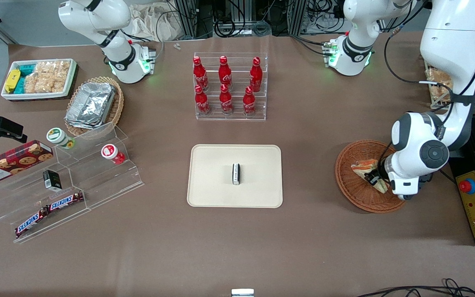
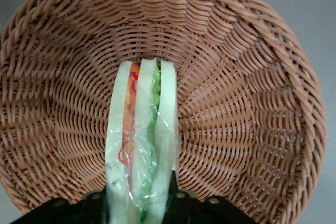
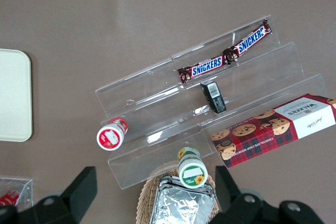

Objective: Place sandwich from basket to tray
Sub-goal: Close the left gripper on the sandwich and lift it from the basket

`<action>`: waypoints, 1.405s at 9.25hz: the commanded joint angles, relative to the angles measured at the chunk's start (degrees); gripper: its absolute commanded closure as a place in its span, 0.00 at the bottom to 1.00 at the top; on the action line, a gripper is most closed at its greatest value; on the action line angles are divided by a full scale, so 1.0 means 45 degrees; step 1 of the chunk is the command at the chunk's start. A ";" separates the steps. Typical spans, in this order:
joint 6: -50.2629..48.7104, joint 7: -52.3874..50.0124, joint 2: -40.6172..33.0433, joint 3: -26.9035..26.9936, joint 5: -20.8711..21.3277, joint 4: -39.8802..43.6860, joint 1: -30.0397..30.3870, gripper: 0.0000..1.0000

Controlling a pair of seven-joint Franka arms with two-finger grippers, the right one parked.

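With the gripper (image 1: 374,178) clamped on the wrapped sandwich (image 2: 140,145) inside the basket (image 2: 252,103), slick plastic could slip free on lifting.

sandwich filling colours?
Orange-red and green layers between pale bread on the sandwich, at the gripper; clearest in the left wrist view.

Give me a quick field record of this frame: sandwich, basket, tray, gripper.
sandwich: wrapped wedge sandwich in the basket, standing on edge, layers showing
basket: reddish-brown wicker basket, toward the working arm's end of the table
tray: cream tray at table centre, holding only a small black-and-white block
gripper: left gripper down in the basket, fingers either side of the sandwich's end
task state: sandwich not yet on the tray
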 commanded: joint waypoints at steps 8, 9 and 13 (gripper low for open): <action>-0.9825 0.0621 -0.1255 -0.1908 0.0087 0.6800 -0.0085 1.00; -1.0627 0.1595 -0.1274 -0.2027 -0.0068 0.7642 -0.0085 1.00; -1.1045 0.3440 -0.1411 -0.3215 -0.0734 0.8236 -0.0163 1.00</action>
